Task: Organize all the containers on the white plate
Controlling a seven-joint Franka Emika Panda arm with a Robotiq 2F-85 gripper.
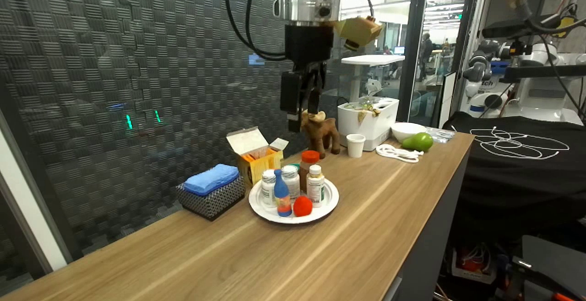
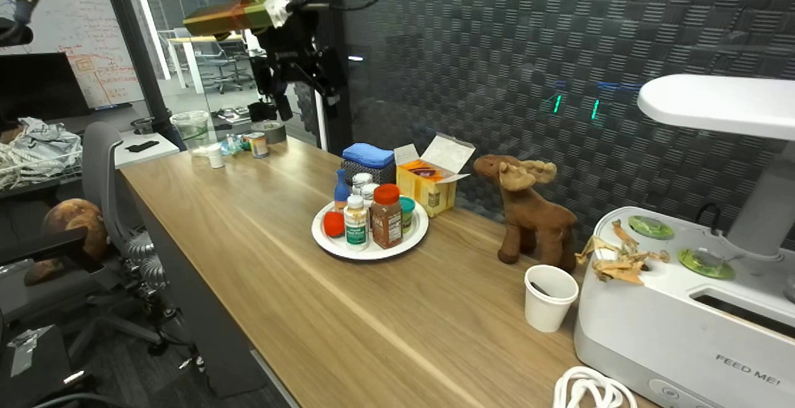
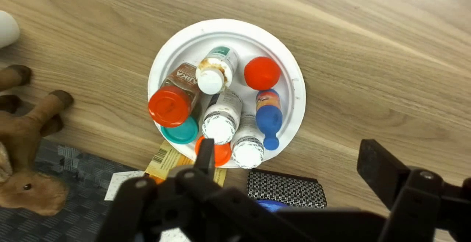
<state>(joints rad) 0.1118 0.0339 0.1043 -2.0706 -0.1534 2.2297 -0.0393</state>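
The containers stand close together on the white plate (image 3: 298, 98). In the wrist view I make out a white-capped bottle (image 3: 211, 81), a red-lidded spice jar (image 3: 170, 105), a teal lid (image 3: 180, 130), two white bottles (image 3: 219, 126) with pale tops, an orange lid (image 3: 222, 155) and a blue bottle (image 3: 269, 118). A red round object (image 3: 262, 73) shares the plate. The body under the orange lid is hidden. My gripper (image 3: 287, 148) is open, its fingers wide apart and nothing held. In both exterior views the gripper (image 1: 303, 118) hangs well above the table, apart from the containers.
Behind the plate are an open yellow carton (image 2: 428, 187) and a patterned box (image 1: 213, 200) with a blue cloth (image 1: 213, 179) on top. Farther along stand a brown toy moose (image 2: 534, 209), a paper cup (image 2: 549, 299), a white planter (image 2: 671, 327) and a white bowl (image 1: 407, 130).
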